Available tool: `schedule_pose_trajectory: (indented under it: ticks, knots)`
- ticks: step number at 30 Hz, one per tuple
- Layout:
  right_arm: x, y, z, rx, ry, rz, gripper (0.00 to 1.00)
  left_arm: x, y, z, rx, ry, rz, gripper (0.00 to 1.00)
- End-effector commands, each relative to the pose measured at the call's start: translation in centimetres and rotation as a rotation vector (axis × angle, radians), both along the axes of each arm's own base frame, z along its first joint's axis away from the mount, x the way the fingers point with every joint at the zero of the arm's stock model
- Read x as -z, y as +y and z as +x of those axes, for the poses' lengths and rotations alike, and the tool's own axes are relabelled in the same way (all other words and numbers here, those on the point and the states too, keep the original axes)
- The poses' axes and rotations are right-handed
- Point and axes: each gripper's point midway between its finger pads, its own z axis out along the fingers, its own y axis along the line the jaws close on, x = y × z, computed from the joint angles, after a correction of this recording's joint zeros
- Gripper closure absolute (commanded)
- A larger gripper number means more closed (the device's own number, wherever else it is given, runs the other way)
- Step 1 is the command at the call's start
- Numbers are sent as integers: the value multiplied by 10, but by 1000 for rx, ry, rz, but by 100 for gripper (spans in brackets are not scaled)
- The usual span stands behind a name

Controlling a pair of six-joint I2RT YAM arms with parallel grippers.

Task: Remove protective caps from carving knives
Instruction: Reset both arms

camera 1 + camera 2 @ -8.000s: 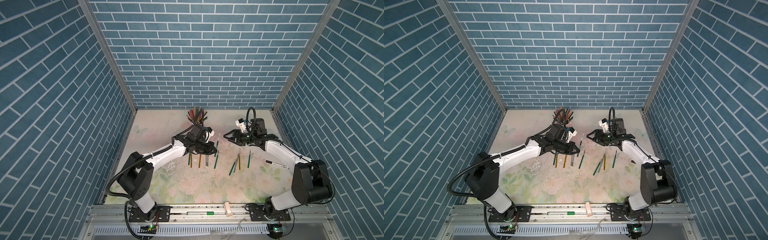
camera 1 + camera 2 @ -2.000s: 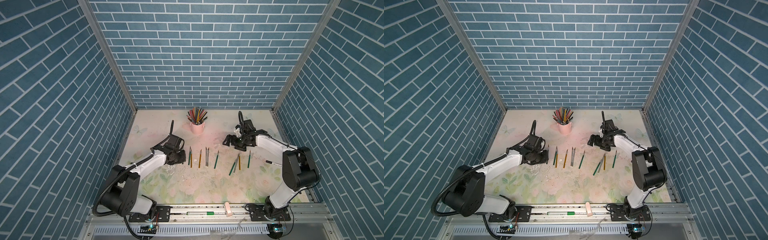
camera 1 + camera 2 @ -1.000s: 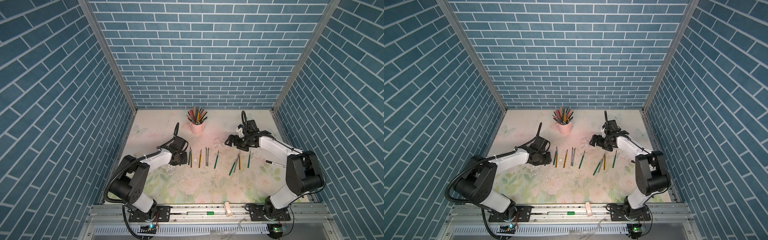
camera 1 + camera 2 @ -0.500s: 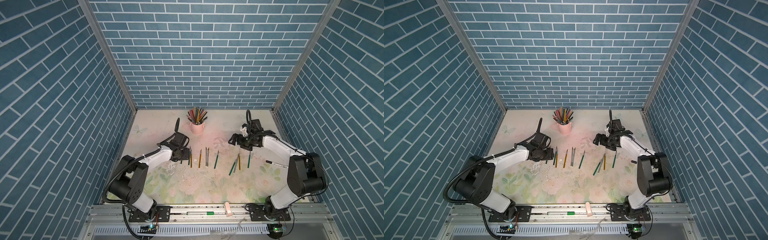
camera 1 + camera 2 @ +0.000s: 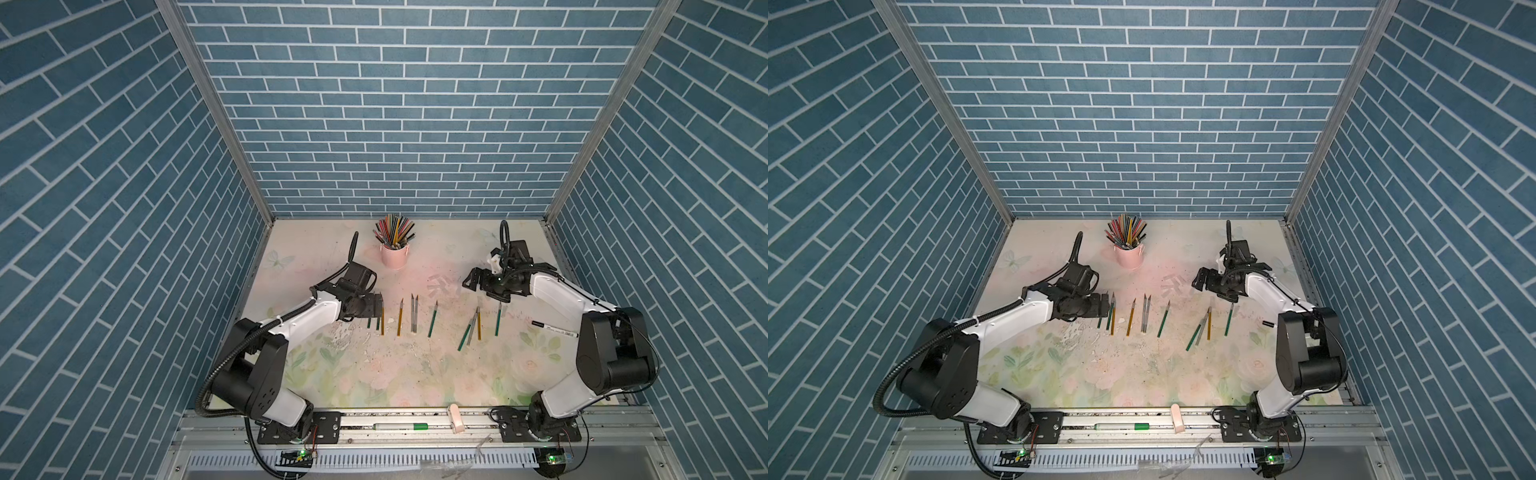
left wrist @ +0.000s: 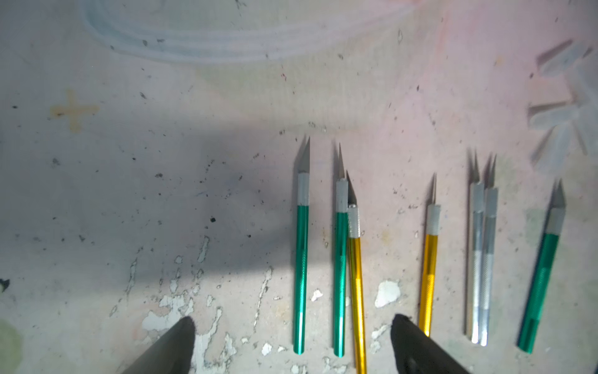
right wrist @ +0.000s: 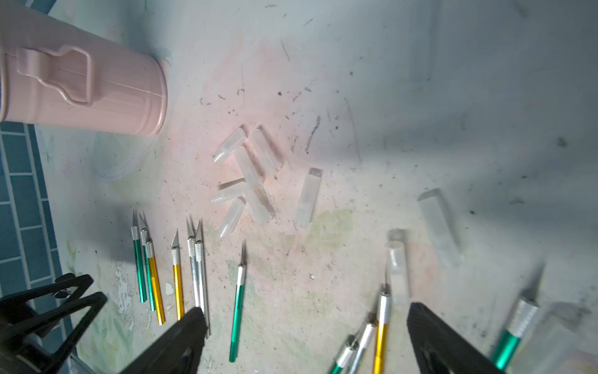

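Observation:
Several carving knives (image 5: 432, 319) with green, gold and silver handles lie in a row across the table, seen in both top views (image 5: 1163, 319). In the left wrist view the blades of the green knife (image 6: 301, 259), the gold knife (image 6: 428, 268) and the silver pair (image 6: 480, 259) are bare. Several protective caps (image 7: 246, 175) lie loose in a pile behind the row (image 5: 438, 284). One cap (image 7: 396, 259) lies by a gold knife's tip. My left gripper (image 6: 293, 327) hangs open over the leftmost knives' handles (image 5: 380, 305). My right gripper (image 7: 307, 314) is open and empty beside the caps (image 5: 473, 282).
A pink cup (image 5: 395, 259) of coloured pencils stands at the back middle. A white marker (image 5: 552, 328) lies at the right near my right arm. The front rail holds a green-ended pen (image 5: 401, 426) and a pink block (image 5: 455, 417). The table's surface is peeling (image 6: 174, 304) by the left knives.
My left gripper has moved left, to the leftmost knives, and its jaws are spread wide. My right gripper has stayed open and barely shifted.

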Motion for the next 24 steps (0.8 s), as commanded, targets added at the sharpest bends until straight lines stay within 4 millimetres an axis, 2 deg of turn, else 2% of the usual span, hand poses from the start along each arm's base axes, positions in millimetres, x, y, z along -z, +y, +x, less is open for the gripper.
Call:
schedule_pose_trajectory:
  ticks: [1,7,14,19,24]
  knots:
    - [-10,-30,7,33,-100,-94,2,-37,18,26,20,-153,85,1]
    - [-24,-74,18,122,-247,-210,2,-78,56,59,-40,-373,124,1]
    - [-34,-118,31,226,-419,-329,2,-97,115,81,-173,-534,241,1]
    - [-33,-152,37,327,-517,-415,2,-88,139,87,-221,-569,252,1]
    - [-16,-175,39,394,-553,-493,2,-74,167,84,-292,-598,278,1]
